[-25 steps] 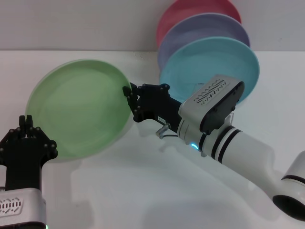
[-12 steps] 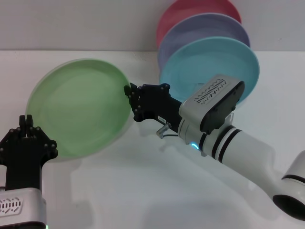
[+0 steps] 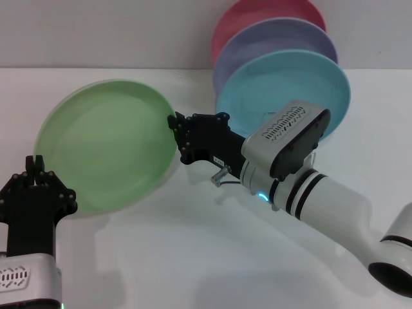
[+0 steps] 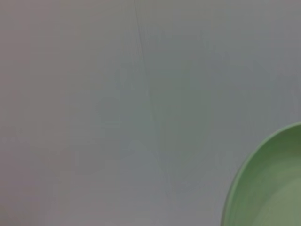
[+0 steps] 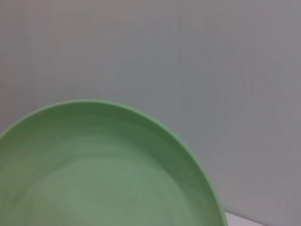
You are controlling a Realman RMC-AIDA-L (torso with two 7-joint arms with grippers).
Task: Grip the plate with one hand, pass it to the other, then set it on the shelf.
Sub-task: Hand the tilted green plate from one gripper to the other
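Observation:
The light green plate (image 3: 106, 145) is tilted up off the white table, left of centre in the head view. My right gripper (image 3: 175, 126) is shut on its right rim, and the arm reaches in from the lower right. My left gripper (image 3: 36, 166) is at the lower left, shut on the plate's left rim. The plate's rim fills the right wrist view (image 5: 103, 169) and shows in a corner of the left wrist view (image 4: 268, 188). Of the shelf, only a bit of silver wire (image 3: 221, 176) shows under my right arm.
A turquoise plate (image 3: 283, 90), a lavender plate (image 3: 270, 38) and a pink plate (image 3: 257, 14) stand on edge in a row at the back right, just behind my right arm. A grey wall runs behind the table (image 3: 193, 244).
The plate and my right gripper have hardly moved. My left gripper has hardly moved.

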